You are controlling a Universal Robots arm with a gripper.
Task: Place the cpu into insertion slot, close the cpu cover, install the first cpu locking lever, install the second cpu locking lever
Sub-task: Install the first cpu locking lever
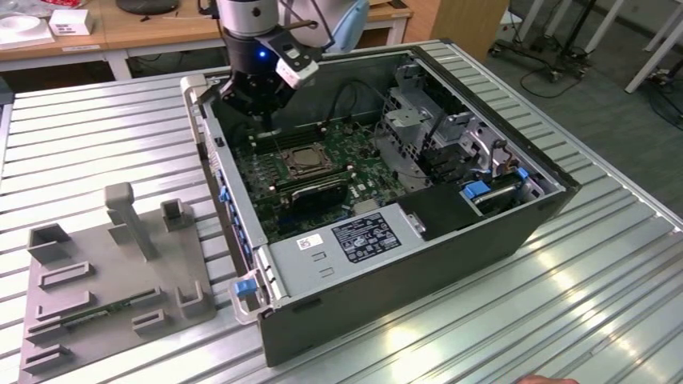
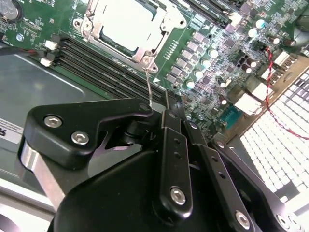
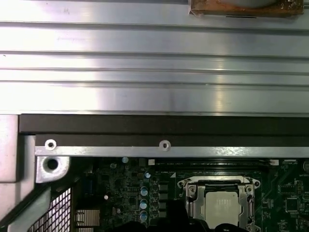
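Reaching down into the open computer case [image 1: 427, 256], the gripper [image 1: 265, 122] hangs low over the green board [image 2: 38, 29]. The case lies on its side on the ribbed metal counter [image 1: 96, 120], most likely so the arm can come at the board from above. The cpu [image 2: 126, 24] sits flat in the insertion slot [image 1: 284, 163] with its pale face up. The cpu cover [image 2: 163, 35] looks folded down around it like a shiny picture frame, so those two steps seem done. A thin wire locking lever [image 2: 149, 87] sticks out from one corner of the slot and runs straight to the gripper. Its end is touching the gripper's black front or is just beside it. I think the arm is working on this lever, but I cannot tell which of the two it is. The jaws are pressed together. The cpu lies near the jaws, just past the far end of the wire, and not in them.
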